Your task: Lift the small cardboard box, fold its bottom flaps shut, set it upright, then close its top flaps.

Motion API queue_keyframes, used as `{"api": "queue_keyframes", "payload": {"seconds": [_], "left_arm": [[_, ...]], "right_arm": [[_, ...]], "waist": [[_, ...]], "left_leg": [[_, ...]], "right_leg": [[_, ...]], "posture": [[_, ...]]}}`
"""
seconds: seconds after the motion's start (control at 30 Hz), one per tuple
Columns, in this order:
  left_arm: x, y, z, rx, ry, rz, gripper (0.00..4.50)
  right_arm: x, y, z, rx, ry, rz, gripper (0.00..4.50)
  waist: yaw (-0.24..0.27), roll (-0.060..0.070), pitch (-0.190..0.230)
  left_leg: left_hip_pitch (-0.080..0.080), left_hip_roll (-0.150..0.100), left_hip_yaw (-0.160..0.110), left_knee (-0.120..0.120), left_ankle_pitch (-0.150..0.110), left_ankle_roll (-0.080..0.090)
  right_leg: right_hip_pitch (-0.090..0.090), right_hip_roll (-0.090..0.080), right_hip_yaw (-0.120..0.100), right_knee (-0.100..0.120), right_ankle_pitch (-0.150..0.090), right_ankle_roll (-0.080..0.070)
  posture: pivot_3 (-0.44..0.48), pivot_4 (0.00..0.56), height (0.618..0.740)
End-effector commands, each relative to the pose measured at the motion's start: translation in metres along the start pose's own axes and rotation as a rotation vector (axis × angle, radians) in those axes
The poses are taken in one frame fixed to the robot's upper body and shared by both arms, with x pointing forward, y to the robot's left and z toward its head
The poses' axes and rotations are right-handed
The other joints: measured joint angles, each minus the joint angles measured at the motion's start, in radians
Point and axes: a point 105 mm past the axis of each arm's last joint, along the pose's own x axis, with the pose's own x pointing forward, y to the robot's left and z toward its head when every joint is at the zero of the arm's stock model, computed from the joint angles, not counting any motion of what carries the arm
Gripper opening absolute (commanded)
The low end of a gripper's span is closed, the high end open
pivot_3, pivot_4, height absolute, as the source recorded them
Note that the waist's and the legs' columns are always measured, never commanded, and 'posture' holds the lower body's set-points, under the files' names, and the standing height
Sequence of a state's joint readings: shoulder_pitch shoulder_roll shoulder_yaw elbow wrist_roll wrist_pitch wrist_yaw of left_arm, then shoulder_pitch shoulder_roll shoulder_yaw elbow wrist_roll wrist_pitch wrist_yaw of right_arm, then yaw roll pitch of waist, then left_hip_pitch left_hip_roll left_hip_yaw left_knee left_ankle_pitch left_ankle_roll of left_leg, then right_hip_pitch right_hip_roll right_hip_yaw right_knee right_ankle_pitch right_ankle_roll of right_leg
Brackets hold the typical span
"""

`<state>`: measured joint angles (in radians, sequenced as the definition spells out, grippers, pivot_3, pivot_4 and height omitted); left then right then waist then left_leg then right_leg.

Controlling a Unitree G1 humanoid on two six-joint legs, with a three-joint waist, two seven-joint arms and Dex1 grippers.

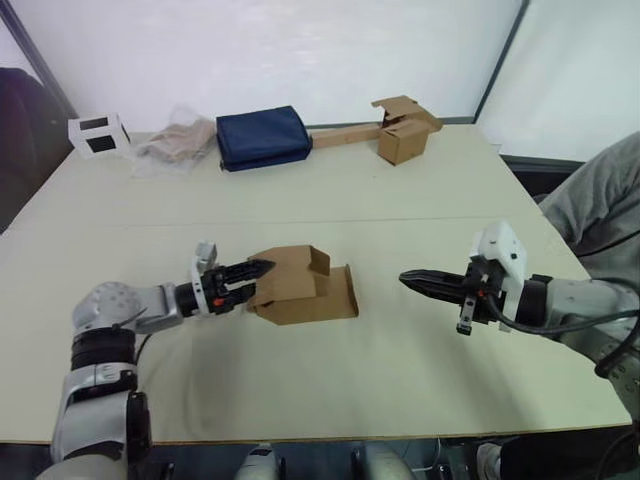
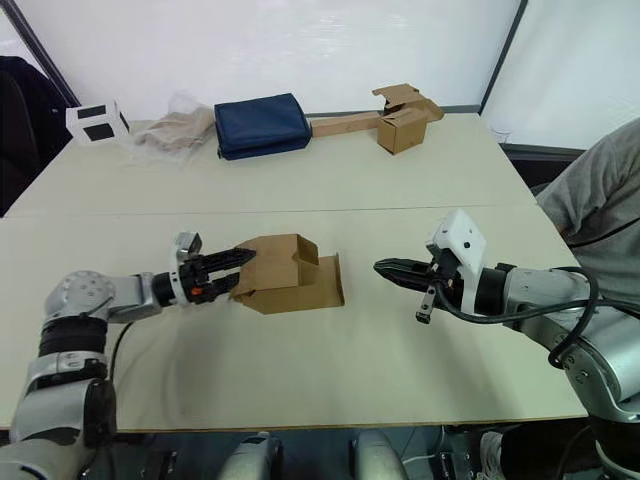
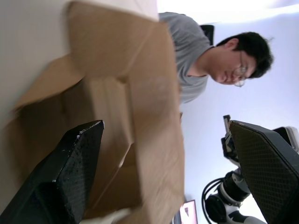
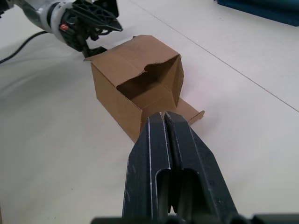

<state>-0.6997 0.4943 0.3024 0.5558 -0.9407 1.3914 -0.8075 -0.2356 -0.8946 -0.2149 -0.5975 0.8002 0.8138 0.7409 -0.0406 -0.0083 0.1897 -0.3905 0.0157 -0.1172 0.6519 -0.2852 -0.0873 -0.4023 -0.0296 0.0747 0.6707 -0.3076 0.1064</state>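
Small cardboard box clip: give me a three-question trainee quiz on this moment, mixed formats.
1. True or false: the small cardboard box lies on its side on the table, with an open end facing the right end effector.
2. Multiple choice: the right end effector's fingers are A) pressed together, clear of the box; B) spread wide around the box; C) clamped on a flap.
3. Fill in: the left end effector is at the box's ____ end, the one away from the right arm.

Key: 1 true. 2 A. 3 left; its fingers stand open, one on each side of a cardboard panel.
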Motion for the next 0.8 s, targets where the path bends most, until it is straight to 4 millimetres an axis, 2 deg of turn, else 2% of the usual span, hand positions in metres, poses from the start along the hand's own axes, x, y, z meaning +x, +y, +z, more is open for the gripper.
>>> {"api": "queue_keyframes", "payload": {"seconds": [0.03,0.33,0.43,0.6,0.73,0.8], "left_arm": [[0.006,-0.008,0.005,0.027,-0.001,-0.039,4.39],[0.01,-0.009,0.003,0.031,0.03,-0.057,4.39],[0.009,-0.01,0.004,0.033,0.032,-0.059,3.73],[0.001,-0.014,0.006,0.036,0.036,-0.06,1.5],[-0.004,-0.02,0.007,0.041,0.04,-0.069,0.06],[-0.005,-0.024,0.008,0.044,0.042,-0.079,0.06]], "right_arm": [[-0.005,0.001,0.014,-0.06,-0.02,-0.011,0.0],[-0.006,0.001,0.014,-0.059,-0.019,-0.015,0.0],[-0.006,0.001,0.014,-0.059,-0.02,-0.018,0.0],[-0.006,0.002,0.013,-0.056,-0.022,-0.022,0.0],[-0.005,0.002,0.012,-0.054,-0.024,-0.023,0.0],[-0.005,0.002,0.012,-0.054,-0.024,-0.025,0.0]], "waist": [[-0.001,0.0,0.0],[-0.002,0.0,0.0],[-0.002,0.0,0.0],[-0.003,0.0,0.0],[-0.003,0.0,0.0],[-0.002,0.0,0.0]], "left_leg": [[0.0,0.0,0.0,0.0,0.0,0.0],[0.0,0.0,0.0,0.0,0.0,0.0],[0.0,0.0,0.0,0.0,0.0,0.0],[0.0,0.0,0.0,0.0,0.0,0.0],[0.0,0.0,0.0,0.0,0.0,0.0],[0.0,0.0,0.0,0.0,0.0,0.0]], "right_leg": [[0.0,0.0,0.0,0.0,0.0,0.0],[0.0,0.0,0.0,0.0,0.0,0.0],[0.0,0.0,0.0,0.0,0.0,0.0],[0.0,0.0,0.0,0.0,0.0,0.0],[0.0,0.0,0.0,0.0,0.0,0.0],[0.0,0.0,0.0,0.0,0.0,0.0]], "posture": [[0.0,0.15,0.74],[0.0,0.15,0.74],[0.0,0.15,0.74],[0.0,0.15,0.74],[0.0,0.15,0.74],[0.0,0.15,0.74]]}}
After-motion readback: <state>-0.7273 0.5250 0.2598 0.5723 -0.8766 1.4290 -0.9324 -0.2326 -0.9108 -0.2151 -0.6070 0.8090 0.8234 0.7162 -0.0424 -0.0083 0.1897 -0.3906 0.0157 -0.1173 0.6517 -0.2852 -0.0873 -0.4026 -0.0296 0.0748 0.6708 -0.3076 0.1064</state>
